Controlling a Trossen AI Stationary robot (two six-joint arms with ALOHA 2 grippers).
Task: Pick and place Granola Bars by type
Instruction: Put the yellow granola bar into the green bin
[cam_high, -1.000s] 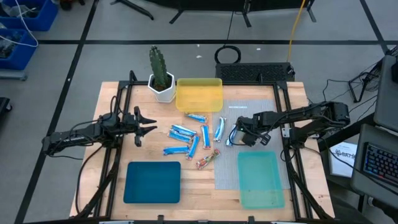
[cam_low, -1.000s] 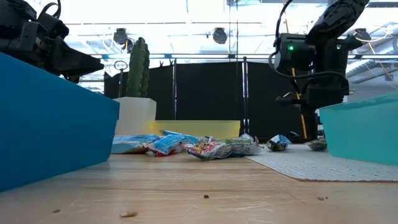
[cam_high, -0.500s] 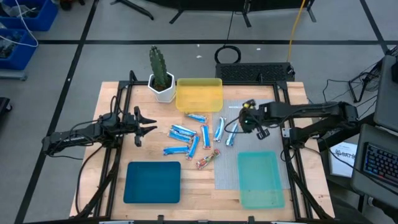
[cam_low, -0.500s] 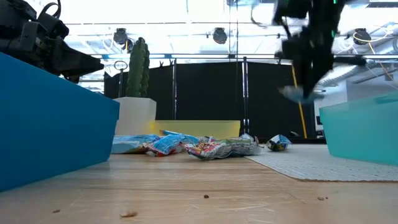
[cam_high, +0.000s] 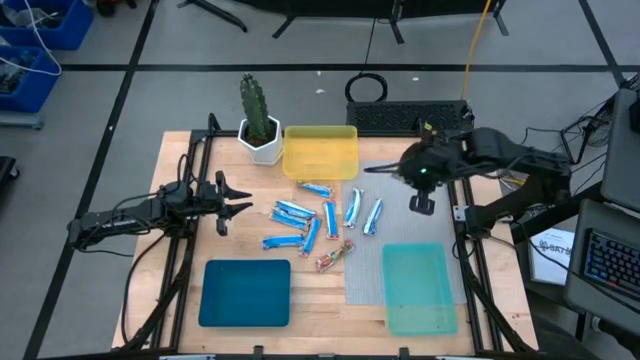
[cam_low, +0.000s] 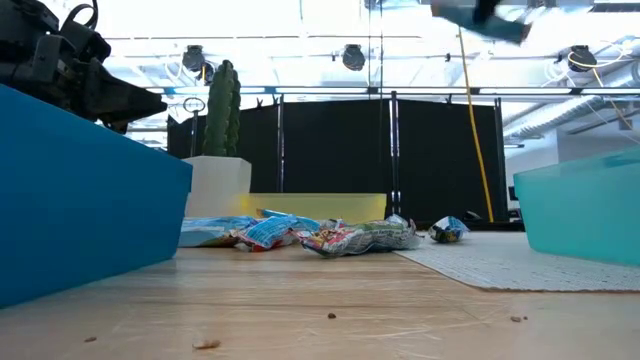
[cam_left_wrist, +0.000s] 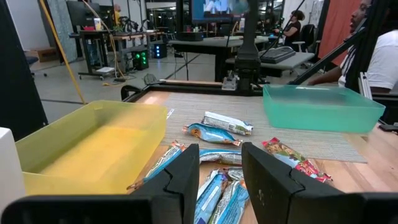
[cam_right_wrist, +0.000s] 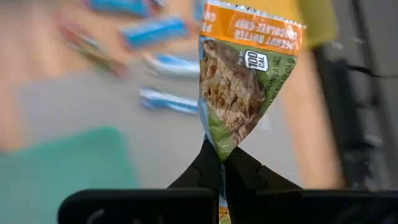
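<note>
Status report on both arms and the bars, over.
Right gripper shut on orange-green granola bar, raised. Left gripper open, waiting beside blue bars. Nothing blocking.

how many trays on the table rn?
3: a yellow plastic tray beside the white cactus pot, a dark teal tray on the left arm's side, and a light teal tray on the right arm's side. None look hidden.

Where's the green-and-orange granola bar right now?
The green-and-orange granola bar is pinched around its middle in the right gripper, raised above the grey mat, between the yellow tray and light teal tray.
</note>
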